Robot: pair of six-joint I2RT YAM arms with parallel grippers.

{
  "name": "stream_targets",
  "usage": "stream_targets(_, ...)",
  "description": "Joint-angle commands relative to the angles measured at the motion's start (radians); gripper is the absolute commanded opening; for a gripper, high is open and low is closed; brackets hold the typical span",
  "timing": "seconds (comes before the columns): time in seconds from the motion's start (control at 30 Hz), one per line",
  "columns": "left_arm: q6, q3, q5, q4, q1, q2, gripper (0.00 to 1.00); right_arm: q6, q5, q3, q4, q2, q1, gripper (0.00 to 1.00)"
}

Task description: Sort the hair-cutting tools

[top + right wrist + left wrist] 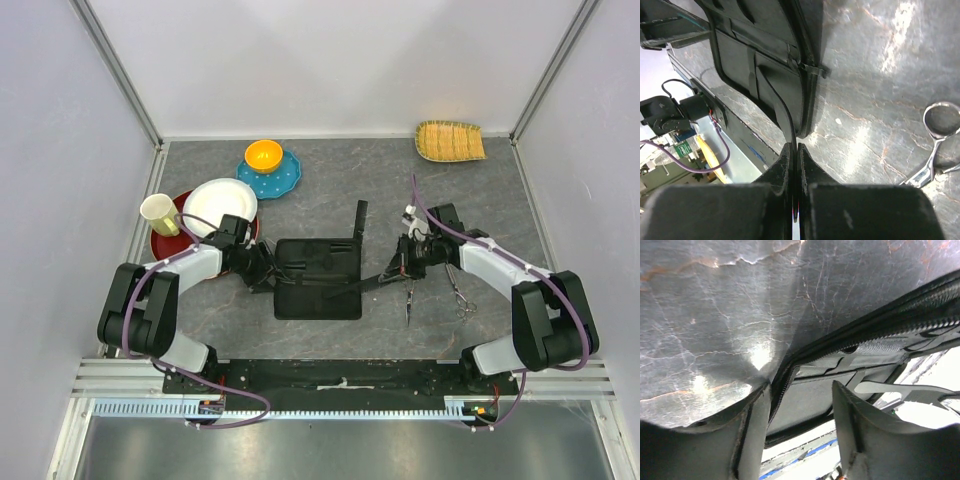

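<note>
A black zip case (318,278) lies open mid-table. My left gripper (262,270) is at its left edge. In the left wrist view the jaws stand apart, open, astride the case's zipped rim (782,385), with the left finger (752,430) close against the zip. My right gripper (402,265) is shut on a slim black comb (785,115), which reaches left over the case's right part (355,287). A second black comb (358,222) lies by the case's far right corner. Two silver scissors (408,305) (462,300) lie on the table near the right arm, and one handle ring (940,120) shows in the right wrist view.
A yellow bowl (264,155) sits on a blue dotted plate (288,178) at the back. A white plate (218,203) on a red one and a pale cup (157,213) stand just behind the left arm. A woven basket (450,140) is at the back right.
</note>
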Motion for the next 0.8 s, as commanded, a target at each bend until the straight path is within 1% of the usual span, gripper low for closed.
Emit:
stream_targets(0.0, 0.022, -0.046, 0.011, -0.019, -0.023, 0.05, 0.57, 0.04, 0.038, -0.059, 0.037, -0.028, 0.002, 0.0)
stream_targets(0.13, 0.025, -0.06, 0.018, -0.01, -0.042, 0.075, 0.52, 0.092, 0.058, -0.105, 0.131, -0.027, 0.003, 0.0)
stream_targets(0.17, 0.031, -0.061, 0.022, -0.009, -0.045, 0.078, 0.52, 0.106, 0.064, -0.123, 0.186, -0.024, 0.003, 0.0)
stream_targets(0.2, 0.032, -0.063, 0.024, -0.001, -0.045, 0.082, 0.52, 0.116, 0.071, -0.132, 0.212, -0.018, 0.005, 0.0)
stream_targets(0.23, 0.034, -0.063, 0.025, 0.001, -0.046, 0.083, 0.52, 0.137, 0.081, -0.143, 0.275, -0.013, 0.005, 0.0)
stream_targets(0.43, 0.034, -0.058, 0.036, 0.022, -0.059, 0.084, 0.54, 0.182, 0.105, -0.162, 0.453, 0.059, 0.034, 0.0)
stream_targets(0.67, -0.009, -0.061, 0.041, 0.05, -0.063, 0.075, 0.56, 0.27, 0.147, -0.172, 0.574, 0.094, 0.126, 0.0)
stream_targets(0.77, -0.032, -0.067, 0.044, 0.076, -0.066, 0.078, 0.57, 0.304, 0.162, -0.172, 0.613, 0.113, 0.144, 0.0)
